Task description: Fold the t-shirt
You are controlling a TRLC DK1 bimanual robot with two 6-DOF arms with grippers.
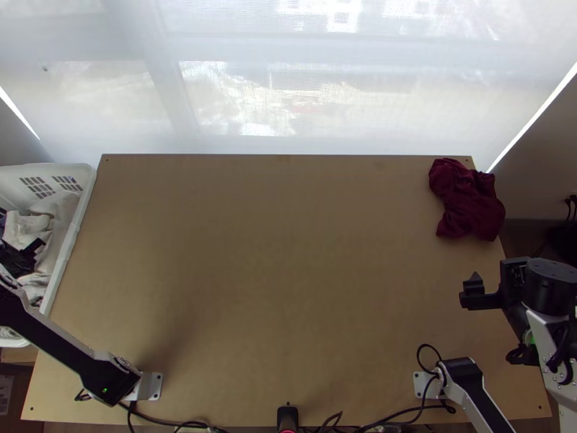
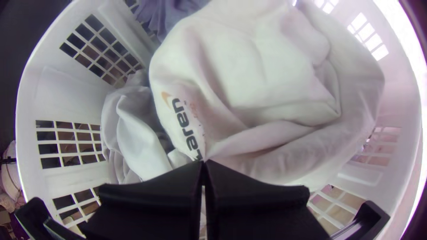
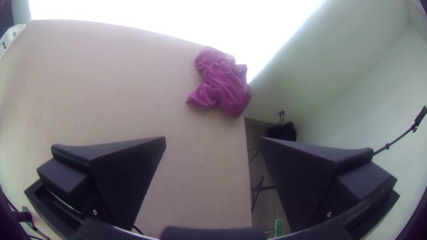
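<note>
My left gripper [image 1: 23, 257] is in the basket at the table's left side. In the left wrist view the left gripper [image 2: 203, 163] has its two fingers together, their tips at a bunched white cloth [image 2: 267, 75] with dark print; whether they pinch any of it I cannot tell. Over the table's right edge is my right gripper [image 1: 476, 291]. The right wrist view shows the right gripper [image 3: 212, 141] open, nothing between its fingers. A dark red cloth [image 1: 467, 200] lies bunched at the back right corner, farther back than the right gripper; it looks pink [image 3: 224, 84] in the right wrist view.
The white basket [image 1: 71, 242] stands against the table's left edge and holds several cloths, among them a grey-blue one [image 2: 171, 13]. Bare wood [image 1: 281, 267] stretches across the table's middle. Cables [image 1: 393, 418] run along the near edge. A translucent curtain hangs behind the table.
</note>
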